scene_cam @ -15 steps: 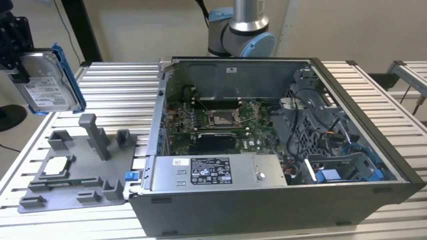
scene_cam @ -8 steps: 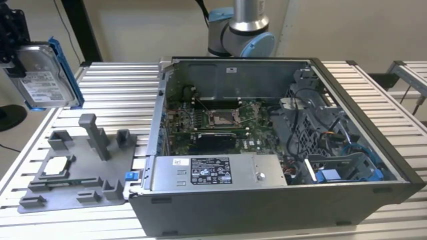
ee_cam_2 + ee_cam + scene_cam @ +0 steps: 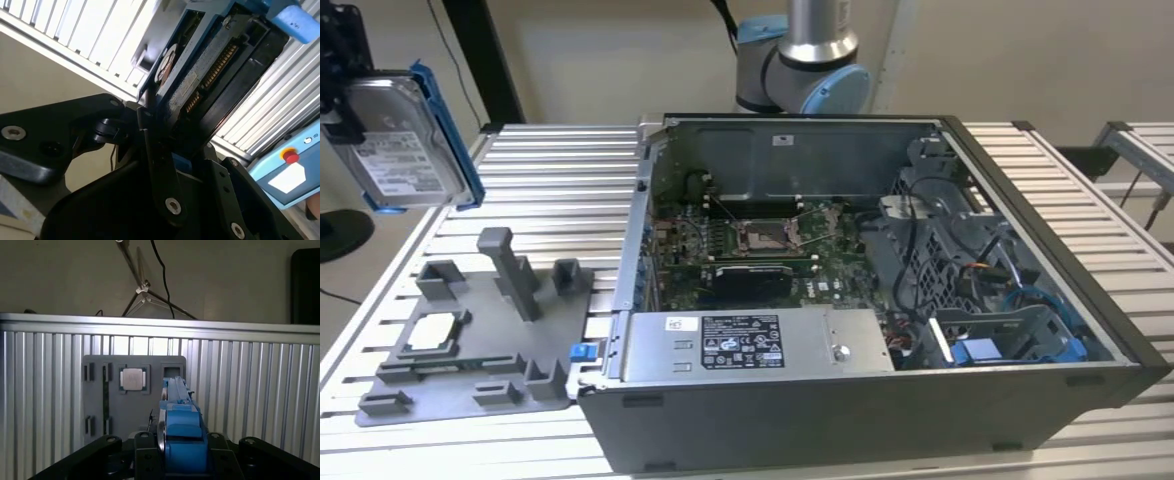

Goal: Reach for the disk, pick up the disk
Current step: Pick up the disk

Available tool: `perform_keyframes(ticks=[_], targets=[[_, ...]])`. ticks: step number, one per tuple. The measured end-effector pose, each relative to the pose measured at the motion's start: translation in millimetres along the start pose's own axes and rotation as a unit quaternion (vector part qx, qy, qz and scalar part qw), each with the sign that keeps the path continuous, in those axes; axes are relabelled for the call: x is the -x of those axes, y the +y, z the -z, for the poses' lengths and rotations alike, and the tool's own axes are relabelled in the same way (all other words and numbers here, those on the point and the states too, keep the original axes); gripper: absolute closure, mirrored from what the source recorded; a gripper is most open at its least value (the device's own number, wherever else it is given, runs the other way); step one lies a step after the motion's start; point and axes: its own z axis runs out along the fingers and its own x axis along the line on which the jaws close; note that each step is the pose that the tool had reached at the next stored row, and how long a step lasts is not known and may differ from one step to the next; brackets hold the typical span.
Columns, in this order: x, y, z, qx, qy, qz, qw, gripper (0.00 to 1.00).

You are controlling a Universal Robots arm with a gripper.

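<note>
The disk point(image 3: 398, 135), silver-grey with a white label and a blue bracket along its edge, hangs upright in the air at the exterior view's far left, above the slatted table and the grey fixture. My gripper point(image 3: 339, 85) is shut on it from the left side. In the second wrist view the disk point(image 3: 200, 75) shows its circuit-board face and connector, clamped between the black fingers point(image 3: 150, 145). The first wrist view looks along the disk's blue bracket edge point(image 3: 182, 440), held between the fingers point(image 3: 145, 452).
An open computer case point(image 3: 1014, 400) takes up the table's middle and right, with a labelled grey metal box point(image 3: 740, 345) inside. A grey fixture point(image 3: 467, 340) with upright posts lies below the disk and holds a small silver chip point(image 3: 133, 379). The arm's base point(image 3: 801, 70) stands behind the case.
</note>
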Motion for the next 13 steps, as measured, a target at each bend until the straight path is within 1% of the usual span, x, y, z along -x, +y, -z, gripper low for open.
perform_keyframes(ticks=[13], targets=[[-0.5,0.4,25.4,0.0000,0.0000,0.000,1.0000,1.00]])
